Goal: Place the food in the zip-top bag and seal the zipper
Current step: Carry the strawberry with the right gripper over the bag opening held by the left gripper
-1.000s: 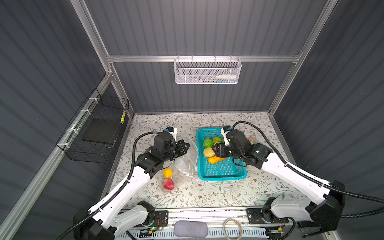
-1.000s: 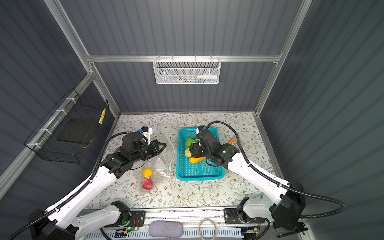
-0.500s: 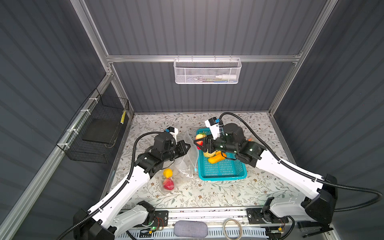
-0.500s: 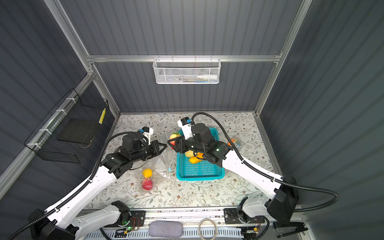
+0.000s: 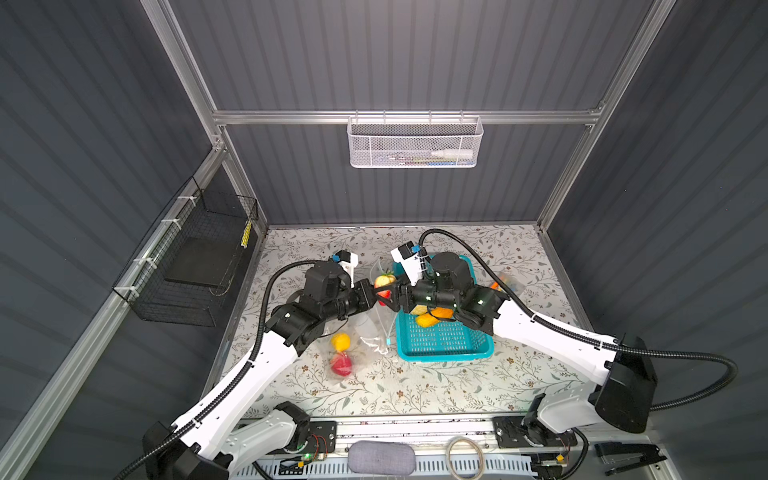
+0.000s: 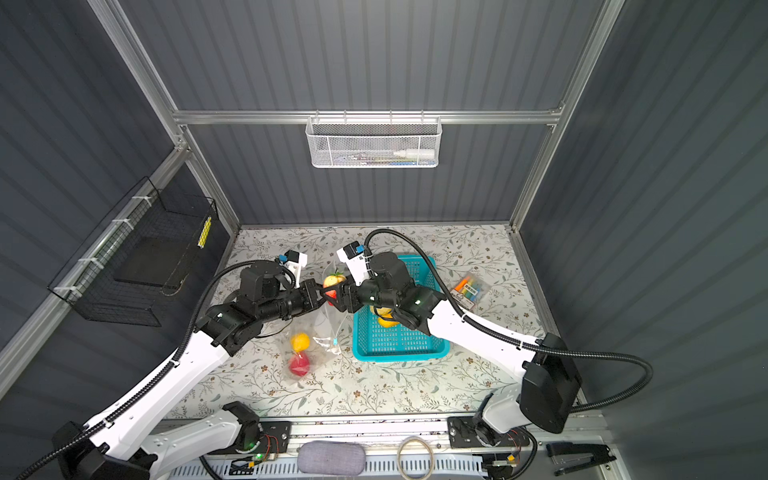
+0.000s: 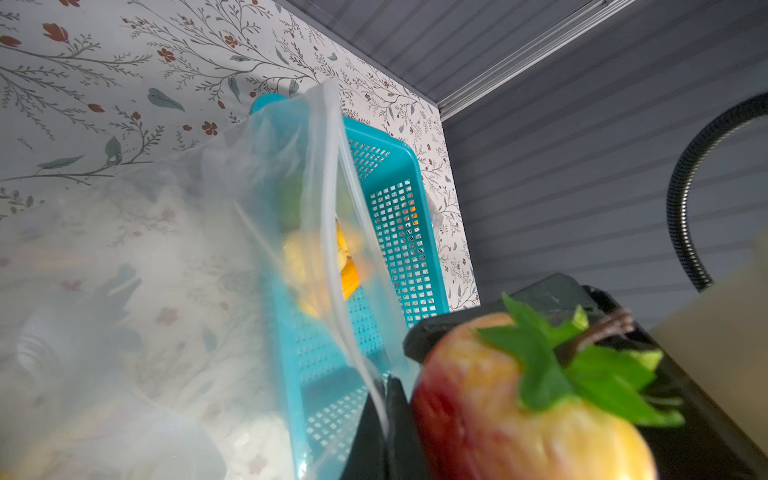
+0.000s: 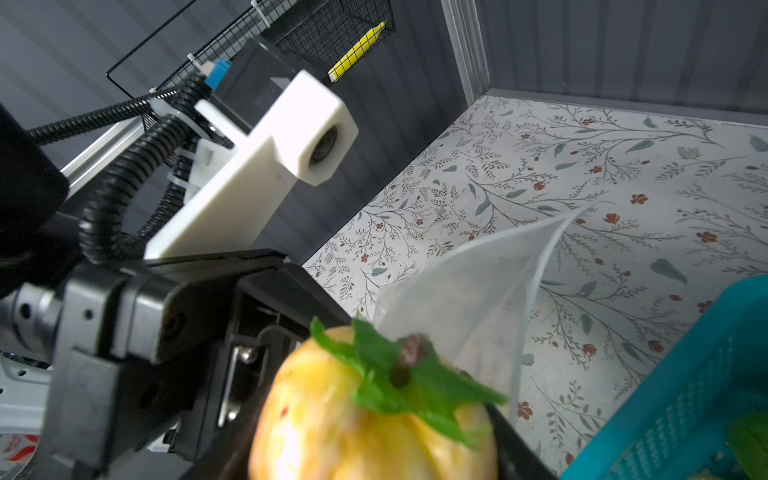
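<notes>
While both arms reached in from the near corners and met above the desk (image 5: 415,386), the left fingers (image 5: 366,296) were pinched shut on the raised rim of the clear bag (image 5: 376,328), and the right fingers (image 5: 394,296) gripped an apple (image 5: 382,281) (red and yellow, green leaves) at that rim. A yellow fruit (image 5: 340,341) and a red fruit (image 5: 341,365) lay inside the bag. More food (image 5: 432,320) sat in the teal basket (image 5: 444,356). Only the left wrist view showed the zipper (image 7: 332,232) running down to a finger; the packet (image 6: 469,289) beyond the basket bore print too small to read.
</notes>
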`<state>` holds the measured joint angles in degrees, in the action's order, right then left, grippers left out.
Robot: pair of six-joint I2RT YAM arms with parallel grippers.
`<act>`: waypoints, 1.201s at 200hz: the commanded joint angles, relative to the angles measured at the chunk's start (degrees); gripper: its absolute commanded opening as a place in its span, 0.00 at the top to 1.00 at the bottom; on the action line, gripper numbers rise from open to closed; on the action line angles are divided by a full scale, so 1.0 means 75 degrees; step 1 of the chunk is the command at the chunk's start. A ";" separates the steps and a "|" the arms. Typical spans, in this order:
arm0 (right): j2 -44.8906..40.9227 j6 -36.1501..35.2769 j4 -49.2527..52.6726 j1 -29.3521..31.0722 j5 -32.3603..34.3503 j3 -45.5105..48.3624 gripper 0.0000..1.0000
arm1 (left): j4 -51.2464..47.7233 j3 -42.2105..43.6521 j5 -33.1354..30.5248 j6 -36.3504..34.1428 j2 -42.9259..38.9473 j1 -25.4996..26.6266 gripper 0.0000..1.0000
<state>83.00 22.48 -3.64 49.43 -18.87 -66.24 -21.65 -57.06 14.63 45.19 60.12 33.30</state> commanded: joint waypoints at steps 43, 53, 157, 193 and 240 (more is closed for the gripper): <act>-0.0092 -0.0066 -0.0195 0.0030 0.0225 0.0720 0.42 | -0.0185 -0.0220 0.0031 -0.0162 -0.0341 0.0034 1.00; -0.0087 -0.0083 -0.0154 0.0030 0.0220 0.0762 0.42 | -0.0184 -0.0221 0.0037 -0.0157 -0.0356 0.0037 1.00; -0.0028 -0.0474 0.0741 0.0206 0.0555 0.0952 0.43 | -0.0118 -0.0498 0.0024 -0.0233 -0.0130 0.0037 1.00; 0.0265 -0.0779 0.1583 0.0297 0.0998 0.0398 0.42 | -0.0076 -0.0839 0.0410 -0.0466 0.0318 0.0037 1.00; 0.1061 -0.0394 0.2972 0.0348 0.2155 -0.0534 0.41 | -0.0483 -0.1138 0.0461 -0.0987 0.0861 0.0031 1.00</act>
<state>88.51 18.48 10.17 51.62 -9.13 -66.74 -23.64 -63.22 16.60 41.47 65.56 33.34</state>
